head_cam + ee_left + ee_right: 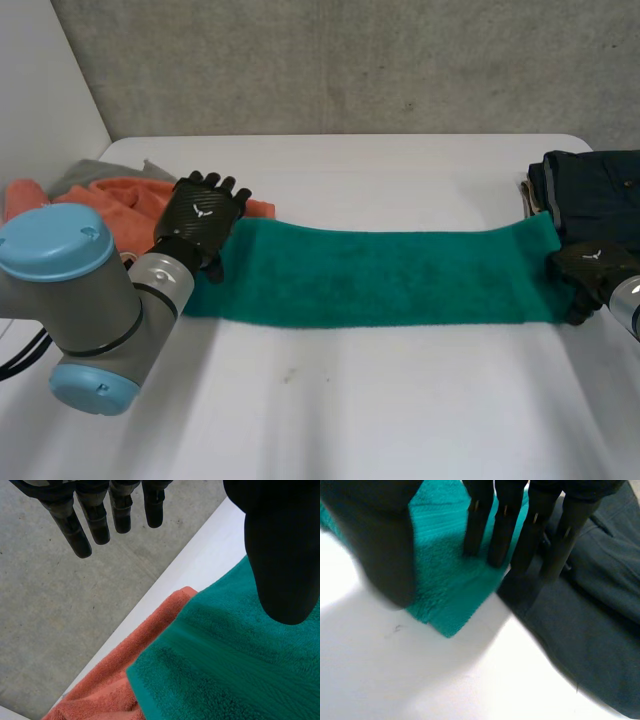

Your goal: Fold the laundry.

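Observation:
A teal towel [380, 275] lies as a long folded strip across the middle of the white table [400, 400]. My left hand [203, 222] hovers open over the strip's left end. In the left wrist view its fingers [82, 535] are straight and spread, and the thumb [282, 555] stands apart above the teal towel [225, 670], holding nothing. My right hand [590, 268] is at the strip's right end. In the right wrist view its fingers [477, 525] point straight down, their tips at the teal towel [445, 580] near its corner, with the thumb apart.
An orange towel [120, 200] and a grey cloth [95, 172] lie heaped at the back left, with the orange towel [115, 675] partly under the teal one. A dark navy garment [590, 195] is stacked at the right edge beside my right hand, touching the teal corner [590, 620].

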Motion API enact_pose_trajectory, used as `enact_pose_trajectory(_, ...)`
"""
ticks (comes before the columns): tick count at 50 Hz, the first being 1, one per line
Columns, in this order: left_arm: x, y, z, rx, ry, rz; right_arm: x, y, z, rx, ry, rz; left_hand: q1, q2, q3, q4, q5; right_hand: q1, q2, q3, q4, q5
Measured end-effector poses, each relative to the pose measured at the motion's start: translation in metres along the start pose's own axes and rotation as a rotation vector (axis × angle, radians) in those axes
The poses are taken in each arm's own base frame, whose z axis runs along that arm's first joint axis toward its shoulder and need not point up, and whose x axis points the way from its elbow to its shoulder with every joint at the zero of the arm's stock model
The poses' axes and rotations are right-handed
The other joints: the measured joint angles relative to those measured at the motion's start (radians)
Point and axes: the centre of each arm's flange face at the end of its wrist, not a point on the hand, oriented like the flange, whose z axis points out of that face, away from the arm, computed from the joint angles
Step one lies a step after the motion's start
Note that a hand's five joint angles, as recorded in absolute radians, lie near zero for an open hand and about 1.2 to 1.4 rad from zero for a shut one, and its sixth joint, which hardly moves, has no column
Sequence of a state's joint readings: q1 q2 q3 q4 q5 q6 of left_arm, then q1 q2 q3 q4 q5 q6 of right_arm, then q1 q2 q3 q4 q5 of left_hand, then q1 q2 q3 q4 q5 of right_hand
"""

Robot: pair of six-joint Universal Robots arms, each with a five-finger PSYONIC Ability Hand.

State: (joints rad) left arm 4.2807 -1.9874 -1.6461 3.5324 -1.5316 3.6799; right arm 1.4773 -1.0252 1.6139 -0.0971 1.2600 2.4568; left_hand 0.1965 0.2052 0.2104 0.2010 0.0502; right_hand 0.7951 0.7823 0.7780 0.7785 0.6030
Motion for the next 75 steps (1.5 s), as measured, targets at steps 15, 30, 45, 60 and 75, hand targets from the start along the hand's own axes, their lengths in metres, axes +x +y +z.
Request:
enact_pose_trajectory(15,-0.005,-0.005,-0.009,0.006,-0.012,0.000,0.054,0.007,-0.016,-0.045,0.201,-0.040,0.000,0.000,0.000,0.000,0.000,0.325,0.395,0.406,0.416,0.369)
enact_pose_trajectory(30,-0.024,-0.016,-0.029,0.021,-0.058,-0.002,0.085,-0.042,-0.030,-0.065,0.351,-0.301,0.000,0.000,0.000,0.000,0.000,0.325,0.395,0.410,0.419,0.378)
enact_pose_trajectory(45,-0.031,-0.023,-0.043,0.035,-0.083,-0.010,-0.209,-0.169,-0.076,0.664,-0.201,-0.565,0.000,0.000,0.000,0.000,0.000,0.325,0.395,0.411,0.420,0.382)
enact_pose_trajectory(60,-0.025,-0.027,-0.042,0.053,-0.066,-0.009,-0.283,-0.138,-0.087,0.662,-0.361,-0.583,0.000,0.000,0.000,0.000,0.000,-0.570,-0.575,-0.572,-0.570,-0.555)
enact_pose_trajectory(75,0.045,-0.063,-0.020,0.181,0.111,-0.007,-0.155,-0.094,-0.096,0.267,-0.237,-0.044,0.000,0.000,0.000,0.000,0.000,-0.570,-0.575,-0.573,-0.572,-0.555)
